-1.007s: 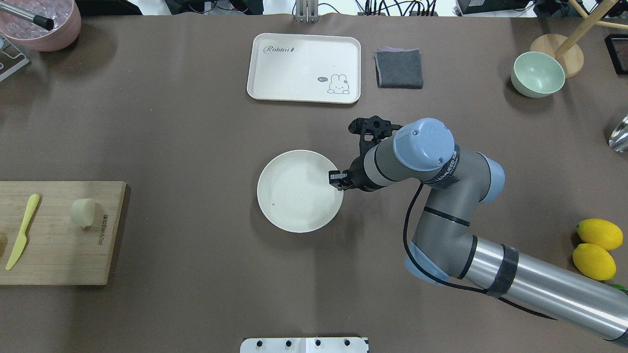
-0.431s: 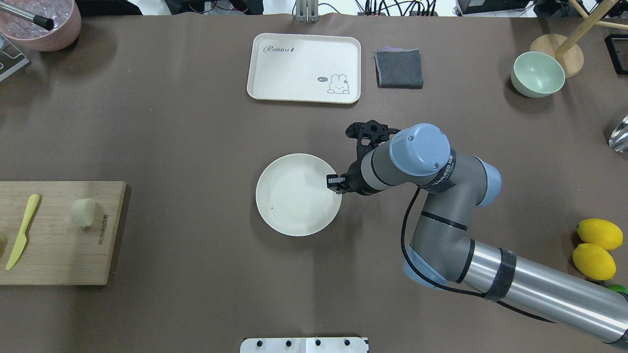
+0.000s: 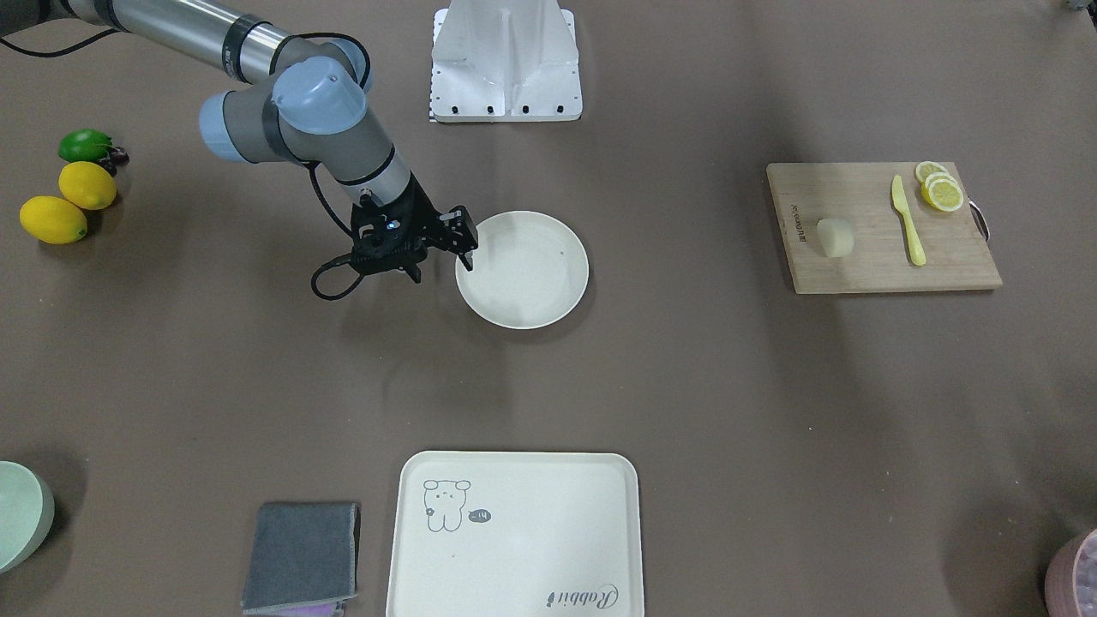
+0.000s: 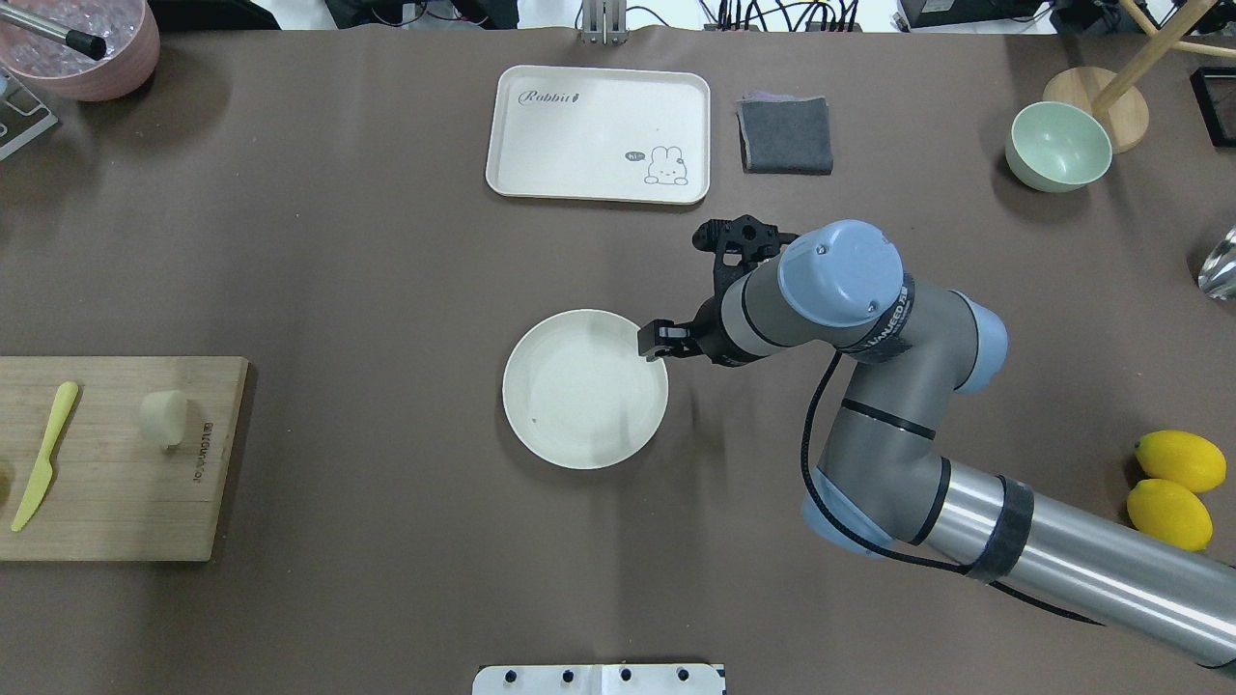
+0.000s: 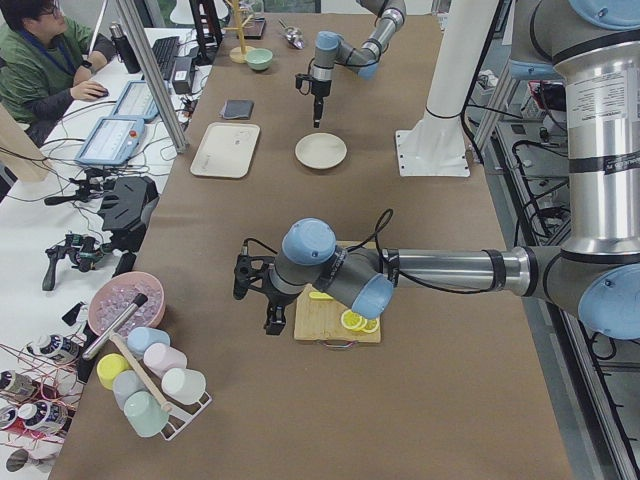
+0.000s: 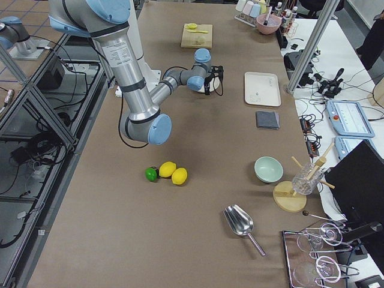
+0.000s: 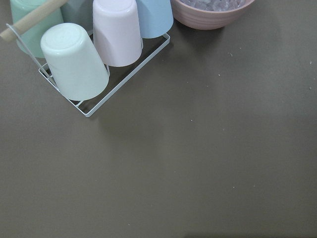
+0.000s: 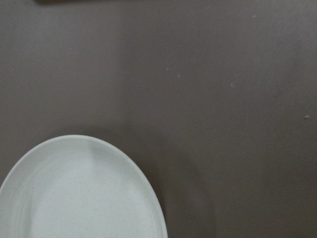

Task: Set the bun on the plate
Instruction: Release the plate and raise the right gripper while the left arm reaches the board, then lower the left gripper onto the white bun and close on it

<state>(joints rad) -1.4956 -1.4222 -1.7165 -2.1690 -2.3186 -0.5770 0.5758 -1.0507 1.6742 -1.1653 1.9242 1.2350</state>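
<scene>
The bun, a small cream roll, stands on the wooden cutting board at the table's left end. The round off-white plate lies bare in the middle of the table. My right gripper hovers at the plate's right rim, looks open, and holds nothing. My left gripper shows only in the exterior left view, beside the board's far end. I cannot tell whether it is open or shut.
A yellow knife and lemon slices share the board. A cream tray, grey cloth and green bowl line the far side. Lemons lie at the right. A cup rack and pink bowl stand at the far left.
The plate slid a little toward the robot and to the left with my right gripper on its rim. The gripper has since opened at the rim while the plate stayed put.
</scene>
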